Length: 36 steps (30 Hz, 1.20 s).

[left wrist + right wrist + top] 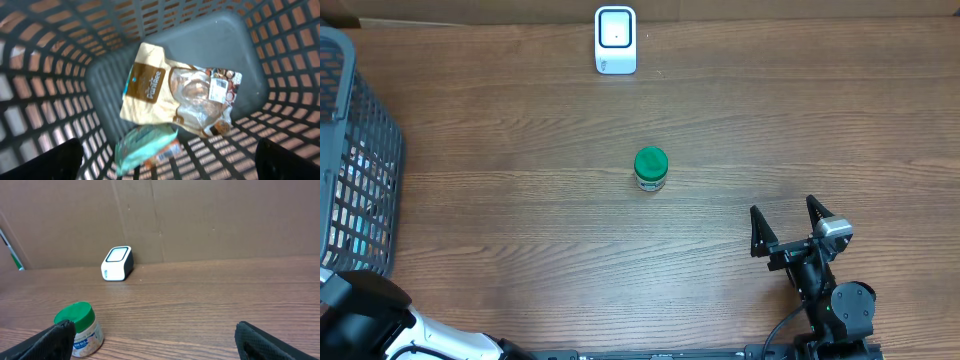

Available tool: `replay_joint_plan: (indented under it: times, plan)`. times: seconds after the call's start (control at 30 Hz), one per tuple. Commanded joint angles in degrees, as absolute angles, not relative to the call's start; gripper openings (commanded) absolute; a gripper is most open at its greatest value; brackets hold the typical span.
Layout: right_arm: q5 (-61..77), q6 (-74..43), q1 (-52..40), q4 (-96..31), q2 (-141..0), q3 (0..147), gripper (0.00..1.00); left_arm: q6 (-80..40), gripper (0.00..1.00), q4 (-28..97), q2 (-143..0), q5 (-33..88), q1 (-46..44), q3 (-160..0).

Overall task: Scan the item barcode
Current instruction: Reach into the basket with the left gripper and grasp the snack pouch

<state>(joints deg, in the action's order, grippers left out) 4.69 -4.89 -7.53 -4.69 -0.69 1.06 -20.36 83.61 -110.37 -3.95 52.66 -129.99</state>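
While both jaws gape empty, one jar (650, 169), one scanner (616, 40), one basket (365, 150), perhaps two packets (165, 95) inside.

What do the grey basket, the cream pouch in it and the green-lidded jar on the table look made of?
Grey lattice basket: moulded plastic, matte, judging by its uniform grid walls. Cream pouch: glossy plastic film, with crinkles and a clear window. Small green-lidded jar: smooth lid, probably plastic; the body is mostly covered by its label, so unclear.
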Motion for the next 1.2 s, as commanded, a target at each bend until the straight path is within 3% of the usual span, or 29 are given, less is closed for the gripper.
replay_joint_plan:
  times: [0.0, 0.33, 0.53, 0.83, 1.0, 1.17]
  plan:
    - [4.80, -4.64, -7.77, -4.40, -0.16, 0.45, 1.00, -13.67, 0.93, 79.37, -110.30, -2.98, 53.17, -123.44]
    - [4.80, -4.64, -7.77, -4.40, -0.16, 0.45, 1.00, -8.75, 0.84, 61.67, -110.37, 1.06, 51.37, -102.30]
    - [4.80, -4.64, -7.77, -4.40, -0.16, 0.45, 1.00, -8.69, 0.67, 51.11, -110.37, -0.91, 51.18, -91.11]
    - [4.80, -4.64, -7.77, -4.40, -0.16, 0.45, 1.00, -3.99, 0.77, 37.85, -110.37, -1.34, 51.18, -82.30]
    - [4.80, -4.64, -7.77, -4.40, -0.16, 0.45, 1.00, 0.40, 0.77, 33.28, -110.37, 0.91, 51.09, -80.77]
    - [4.80, -4.64, -7.77, -4.40, -0.16, 0.45, 1.00, 10.94, 0.84, 30.57, -110.37, 7.86, 50.09, -80.73]
